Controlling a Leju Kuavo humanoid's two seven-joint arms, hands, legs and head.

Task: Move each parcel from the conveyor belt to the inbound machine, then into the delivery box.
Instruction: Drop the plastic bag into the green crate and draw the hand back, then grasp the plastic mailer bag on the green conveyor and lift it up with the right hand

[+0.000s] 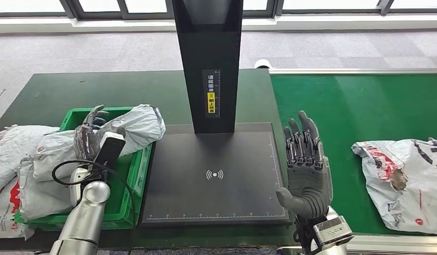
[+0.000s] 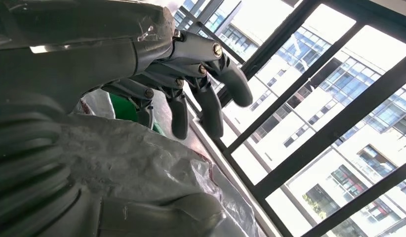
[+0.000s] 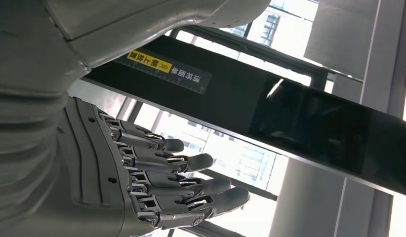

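- Left hand (image 1: 91, 135) sits on the grey parcel (image 1: 132, 127) lying over the green delivery box (image 1: 132, 175). The left wrist view shows its fingers (image 2: 211, 106) close together and partly curled, thumb lying along the bag; nothing looks clamped. I judge this the release into the box.
- To finish it well: lift the left hand straight up off the bag before swinging away, so the film doesn't snag and drag the parcel back out. The bag hangs over the box's right wall towards the scan pad (image 1: 213, 178); a nudge inward would seat it.
- Right hand (image 1: 307, 167) stands upright, fingers straight and apart, holding nothing, by the pad's right edge, between the pad and the conveyor belt (image 1: 333, 106).
- Next parcel (image 1: 405, 175) lies on the belt, well right of that hand, reaching the frame's right edge. It's a wrinkled soft bag, so expect it to sag; grip it in the middle.
- Edges: the black scanner post (image 1: 208, 58) rises at the back of the pad, so keep carries low and to the front. The belt's near rail runs just under the parcel.
- Room: pad surface is bare, and open belt lies between the right hand and the parcel. The box is crowded, with more white bags (image 1: 14, 159) piled on its left, spilling over the desk (image 1: 46, 95).
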